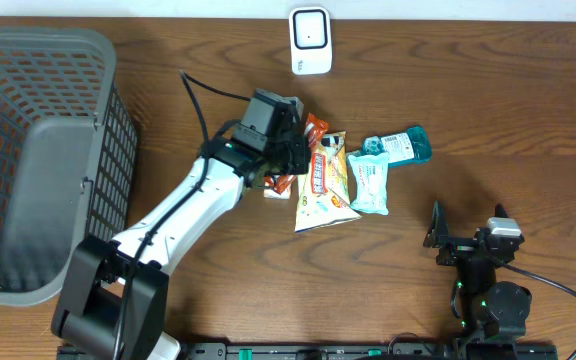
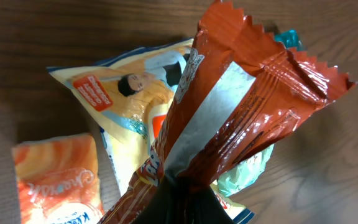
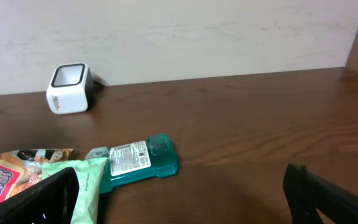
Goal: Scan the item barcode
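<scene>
A: Left gripper (image 2: 178,198) doing what?
B: Clamping the orange snack packet (image 2: 241,99), mid-table among other packs (image 1: 328,185), nearer than the white scanner (image 1: 310,40).
A: Right gripper (image 3: 185,200)?
B: Sitting at near right, jaws gaping apart, gripping nothing.

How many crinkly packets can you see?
4: a red-brown packet in the left gripper, a yellow packet beneath it, an orange packet beside that, a pale green packet by the teal bottle. More may hide under the arm.
</scene>
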